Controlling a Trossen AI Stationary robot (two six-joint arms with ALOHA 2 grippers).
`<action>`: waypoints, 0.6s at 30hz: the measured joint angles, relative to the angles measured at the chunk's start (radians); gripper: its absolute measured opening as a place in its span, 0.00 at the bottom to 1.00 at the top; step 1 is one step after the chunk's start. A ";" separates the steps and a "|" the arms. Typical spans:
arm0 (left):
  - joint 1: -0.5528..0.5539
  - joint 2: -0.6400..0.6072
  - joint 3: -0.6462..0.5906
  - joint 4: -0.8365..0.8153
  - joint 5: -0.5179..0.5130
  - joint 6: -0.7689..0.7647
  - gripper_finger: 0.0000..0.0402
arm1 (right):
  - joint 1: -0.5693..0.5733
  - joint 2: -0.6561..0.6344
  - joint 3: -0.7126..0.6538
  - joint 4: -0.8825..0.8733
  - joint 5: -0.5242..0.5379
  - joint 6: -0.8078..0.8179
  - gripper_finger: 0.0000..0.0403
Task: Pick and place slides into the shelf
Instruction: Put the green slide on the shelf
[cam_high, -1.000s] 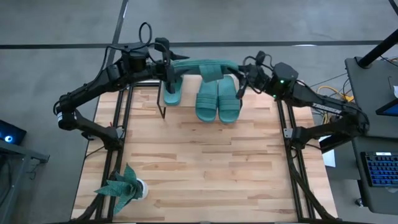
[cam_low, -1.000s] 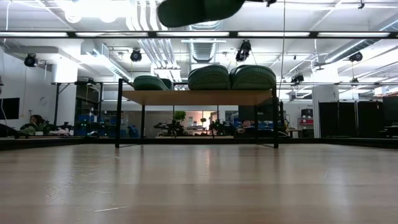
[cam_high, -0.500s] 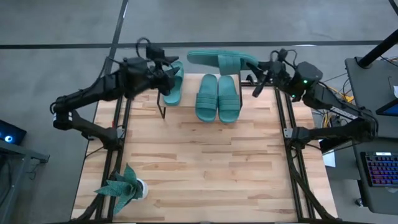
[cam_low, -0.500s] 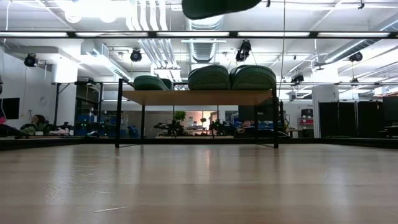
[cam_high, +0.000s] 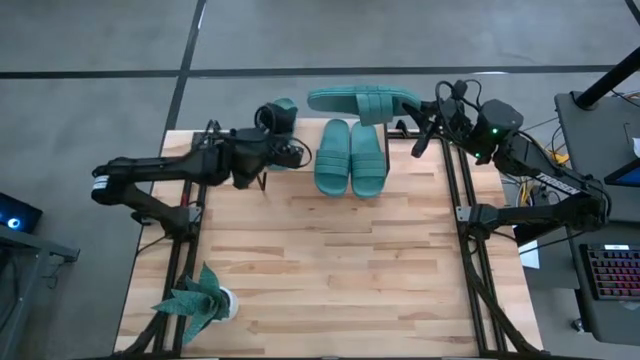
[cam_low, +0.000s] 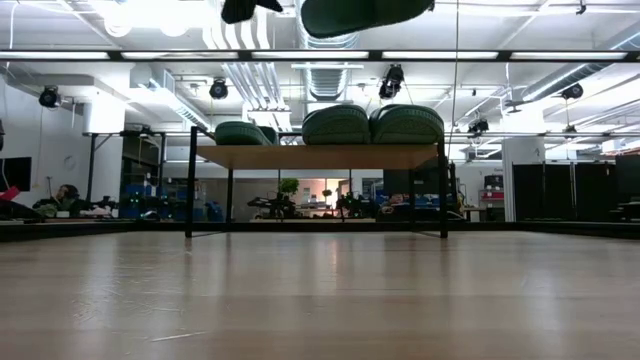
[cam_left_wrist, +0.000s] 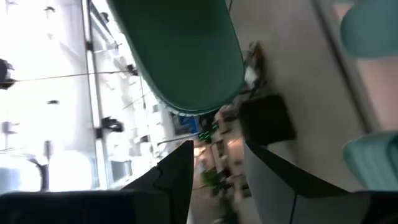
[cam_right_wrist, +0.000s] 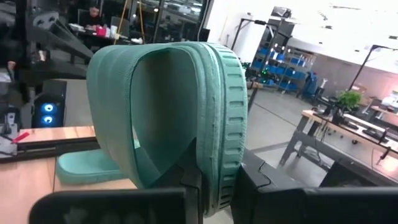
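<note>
Three teal slides rest sole-down on the shelf (cam_low: 320, 156) at the table's far edge: two side by side (cam_high: 350, 158) and one at the left (cam_high: 284, 107), mostly hidden under my left arm. A fourth slide (cam_high: 360, 100) hangs in the air above the shelf's far side, with my right gripper (cam_high: 416, 110) shut on its right end. My left gripper (cam_high: 302, 153) hovers above the shelf's left part. It is open, with nothing between its fingers (cam_left_wrist: 180, 168), and faces the held slide's foot-bed side. My right gripper pinches the right end of the slide's sole (cam_right_wrist: 219, 168) between its two fingers, one on the foot-bed side under the strap and one on the underside. The fingers come level from the table's right, along the slide. The slide sticks out leftward, clear of the shelf and the other slides.
A leafy teal plant in a white pot (cam_high: 203, 302) stands at the table's near left corner. The wooden tabletop (cam_high: 330, 270) stretches bare in front of the shelf. A desk with a keyboard (cam_high: 612, 280) stands beyond the right edge.
My left gripper has drawn away from the held slide's left end, toward the table's near edge and downward, its wrist rolling as it went. My right gripper has carried the slide a little toward the table's right edge; the slide stays level and clear of the shelf.
</note>
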 joint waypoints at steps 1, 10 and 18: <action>0.000 0.004 -0.025 0.055 -0.013 0.044 0.30 | 0.000 0.000 0.000 -0.004 0.000 0.000 0.08; -0.005 0.053 -0.330 0.872 -0.003 0.717 0.24 | -0.004 -0.022 0.000 -0.060 0.001 0.030 0.08; -0.007 0.094 -0.564 1.405 0.345 1.088 0.22 | -0.006 -0.059 0.000 -0.087 -0.028 0.059 0.08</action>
